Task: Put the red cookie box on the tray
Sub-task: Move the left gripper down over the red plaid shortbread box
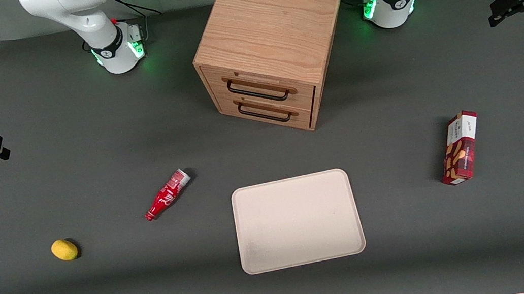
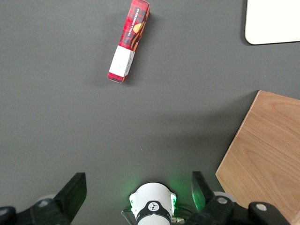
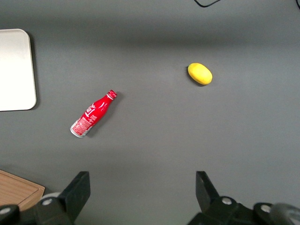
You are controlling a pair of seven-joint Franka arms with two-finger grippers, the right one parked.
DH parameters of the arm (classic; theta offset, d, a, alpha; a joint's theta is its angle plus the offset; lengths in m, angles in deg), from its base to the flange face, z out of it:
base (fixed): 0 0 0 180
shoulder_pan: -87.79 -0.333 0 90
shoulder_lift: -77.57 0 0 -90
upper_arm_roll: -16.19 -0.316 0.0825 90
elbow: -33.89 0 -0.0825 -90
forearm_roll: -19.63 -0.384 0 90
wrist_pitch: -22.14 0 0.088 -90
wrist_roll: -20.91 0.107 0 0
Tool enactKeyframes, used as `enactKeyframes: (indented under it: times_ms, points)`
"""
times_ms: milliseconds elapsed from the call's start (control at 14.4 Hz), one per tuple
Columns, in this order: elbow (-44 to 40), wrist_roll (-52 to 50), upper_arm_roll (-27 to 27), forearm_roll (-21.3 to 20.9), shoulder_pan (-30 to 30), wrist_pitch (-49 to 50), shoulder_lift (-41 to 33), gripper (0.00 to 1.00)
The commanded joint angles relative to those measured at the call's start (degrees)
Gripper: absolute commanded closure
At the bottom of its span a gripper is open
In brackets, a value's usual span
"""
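Gripper high above the table, jaws wide apart and holding nothing.

In the left wrist view its two dark fingers stand well apart over bare grey mat, with the arm's white base lit green between them and a corner of the wooden drawer cabinet beside. The red cookie box lies flat on the table toward the working arm's end, well apart from the gripper and from the tray, its white end panel pointing away from the front camera. The tray sits in front of the cabinet, nearer to the front camera. A small red bottle and a yellow lemon-like object lie toward the parked arm's end.
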Motion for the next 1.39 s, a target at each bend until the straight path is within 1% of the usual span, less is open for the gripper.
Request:
enactKeyframes:
  times_ms: [0,70,278,417,626,1043,1322]
  points:
    - [-0.7,3.9,-0.9,-1.8,0.5,-1.7,1.4,0.00]
    - [0.6,8.1,-1.3,-2.0,0.4,-3.6,2.8,0.00]
    - [2.3,15.8,-3.5,-2.4,0.4,-8.6,7.8,0.00]
    - [2.7,19.4,-4.4,-2.5,0.4,-11.3,11.0,0.00]
    - [6.3,24.1,-4.5,-2.4,0.3,-19.2,15.0,0.00]
    - [15.1,28.8,-4.5,-2.0,0.3,-40.1,23.3,0.00]
    - [20.3,29.4,-4.4,-1.5,0.3,-53.2,27.7,0.00]
